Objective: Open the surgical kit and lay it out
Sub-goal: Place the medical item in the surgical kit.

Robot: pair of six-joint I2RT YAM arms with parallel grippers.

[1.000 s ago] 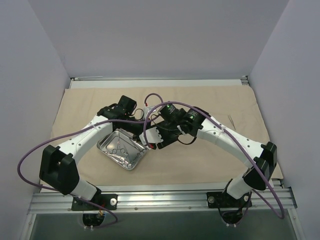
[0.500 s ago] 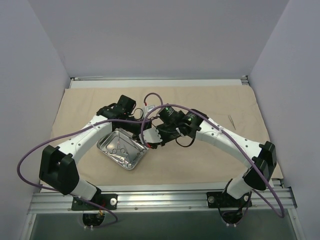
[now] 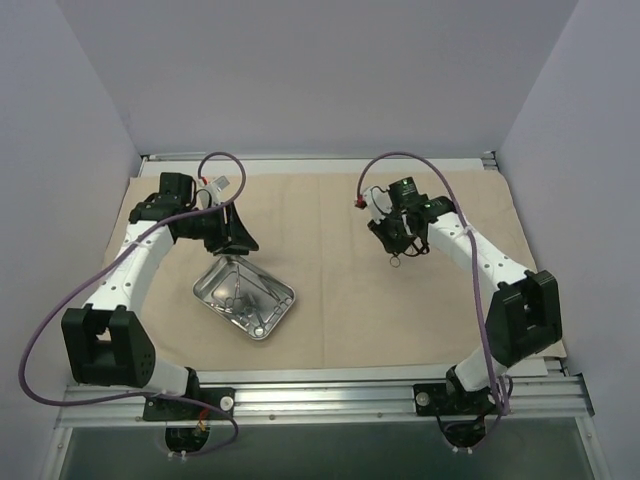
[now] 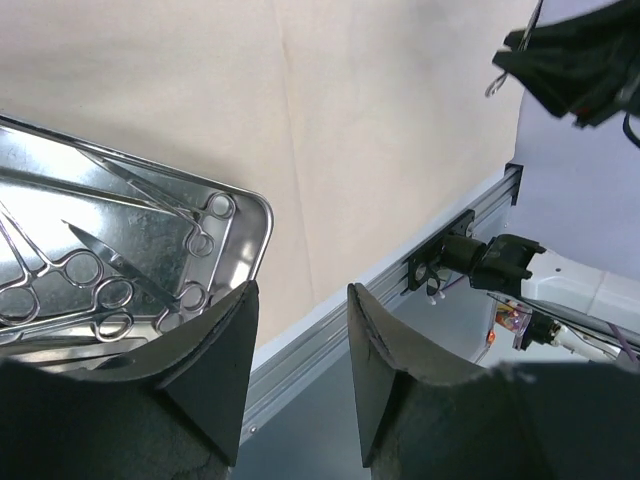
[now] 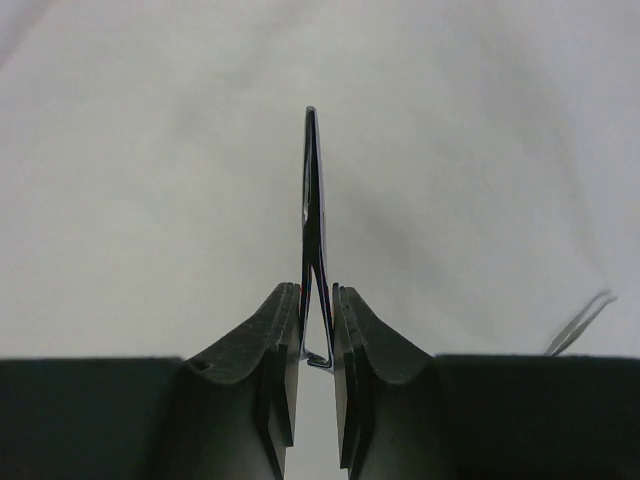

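Observation:
The beige cloth wrap (image 3: 330, 210) lies spread flat over the table. On it, left of centre, sits the steel tray (image 3: 283, 312) with several ring-handled instruments (image 3: 238, 293) inside. My left gripper (image 3: 238, 245) hovers just behind the tray, open, with nothing between its fingers (image 4: 225, 340); the tray rim (image 4: 262, 225) and the instruments (image 4: 100, 285) show to the left in the left wrist view. My right gripper (image 3: 398, 252) is raised over the right part of the cloth, shut on one slim metal instrument (image 5: 312, 190), which I see edge-on in the right wrist view.
Another slim instrument (image 5: 580, 325) lies on the cloth at the right edge of the right wrist view. The aluminium rail (image 3: 320, 395) runs along the near table edge. Grey walls close in the left, right and back sides.
Both grippers met over the tray's far corner earlier. The left gripper opened and swung back left. The right arm carried the instrument away to the right and further back.

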